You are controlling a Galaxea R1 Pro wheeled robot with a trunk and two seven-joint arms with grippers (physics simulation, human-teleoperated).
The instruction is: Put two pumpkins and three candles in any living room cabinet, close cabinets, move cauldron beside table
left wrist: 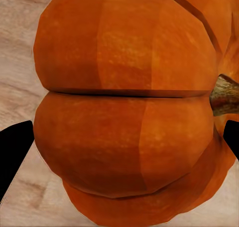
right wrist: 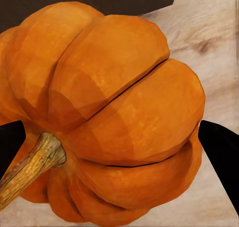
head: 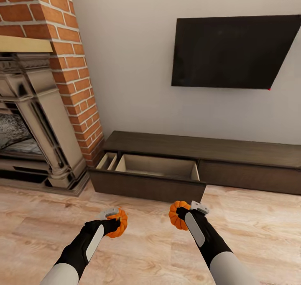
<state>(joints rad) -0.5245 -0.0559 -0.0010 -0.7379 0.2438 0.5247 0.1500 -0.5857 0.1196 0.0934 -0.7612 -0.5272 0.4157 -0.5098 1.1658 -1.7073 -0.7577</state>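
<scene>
Each hand carries a small orange pumpkin over the wood floor. My left gripper (head: pixel 115 222) is shut on one pumpkin (head: pixel 120 224), whose ribbed side (left wrist: pixel 124 112) sits between the black fingers (left wrist: pixel 12 152). My right gripper (head: pixel 184 213) is shut on the other pumpkin (head: pixel 175 214), seen with its brown stem (right wrist: pixel 30 164) up close. Ahead stands the long dark-brown cabinet (head: pixel 234 149) against the wall. Its left drawer (head: pixel 156 168) is pulled out, showing a pale beige inside. The right drawer front (head: pixel 251 176) is closed.
A brick fireplace (head: pixel 46 109) with a stone surround stands at the left, close to the cabinet's end. A black television (head: pixel 234 53) hangs on the wall above the cabinet. Wood floor (head: pixel 251 230) lies between me and the cabinet.
</scene>
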